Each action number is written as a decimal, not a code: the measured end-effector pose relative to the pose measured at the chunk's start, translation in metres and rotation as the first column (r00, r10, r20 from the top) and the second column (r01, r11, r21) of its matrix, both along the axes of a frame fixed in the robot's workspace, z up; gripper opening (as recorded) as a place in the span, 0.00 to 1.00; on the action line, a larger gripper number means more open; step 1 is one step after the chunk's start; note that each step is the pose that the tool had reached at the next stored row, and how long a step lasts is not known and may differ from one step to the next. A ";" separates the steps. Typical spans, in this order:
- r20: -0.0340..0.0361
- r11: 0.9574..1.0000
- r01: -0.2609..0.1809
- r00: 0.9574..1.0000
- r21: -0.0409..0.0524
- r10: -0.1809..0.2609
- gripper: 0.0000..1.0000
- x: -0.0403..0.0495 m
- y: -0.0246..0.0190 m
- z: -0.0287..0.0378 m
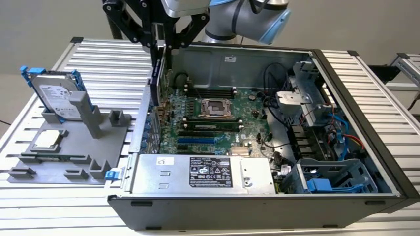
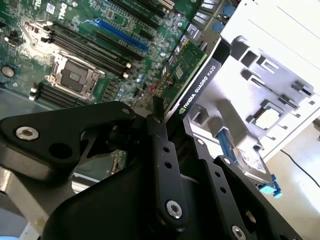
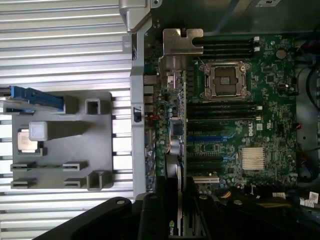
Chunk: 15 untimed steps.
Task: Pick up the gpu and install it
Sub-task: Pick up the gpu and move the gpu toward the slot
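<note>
Green board inward, the gpu stands on edge, clamped in my tool, over the motherboard at its edge beside the case wall. I judge it is held upright so its connector edge faces the slots.

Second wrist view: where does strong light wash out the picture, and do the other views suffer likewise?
Second wrist view: glare bleaches the ribbed silver metal table, while the black gripper, shut on the thin green-and-black gpu, looks dark. First wrist view: the same table glares too. Exterior view: evenly lit.
</note>
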State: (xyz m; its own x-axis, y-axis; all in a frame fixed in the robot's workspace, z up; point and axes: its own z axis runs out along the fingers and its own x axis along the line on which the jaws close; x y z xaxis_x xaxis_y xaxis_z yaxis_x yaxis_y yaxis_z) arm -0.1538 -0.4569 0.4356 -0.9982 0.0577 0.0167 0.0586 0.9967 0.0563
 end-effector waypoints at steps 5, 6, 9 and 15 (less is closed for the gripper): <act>0.000 1.000 0.000 1.000 0.000 0.000 0.00 0.0046 0.0000 0.0000; -0.001 1.000 0.000 1.000 0.000 0.000 0.00 0.0055 0.0000 0.0000; -0.001 1.000 0.000 1.000 0.000 0.000 0.00 0.0081 0.0000 0.0000; -0.001 1.000 0.000 1.000 0.000 0.000 0.00 0.0130 0.0000 0.0000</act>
State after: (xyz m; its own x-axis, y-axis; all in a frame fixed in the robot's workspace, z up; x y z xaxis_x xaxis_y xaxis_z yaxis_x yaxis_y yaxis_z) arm -0.1408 -0.4568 0.4355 -0.9982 0.0577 0.0181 0.0587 0.9967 0.0563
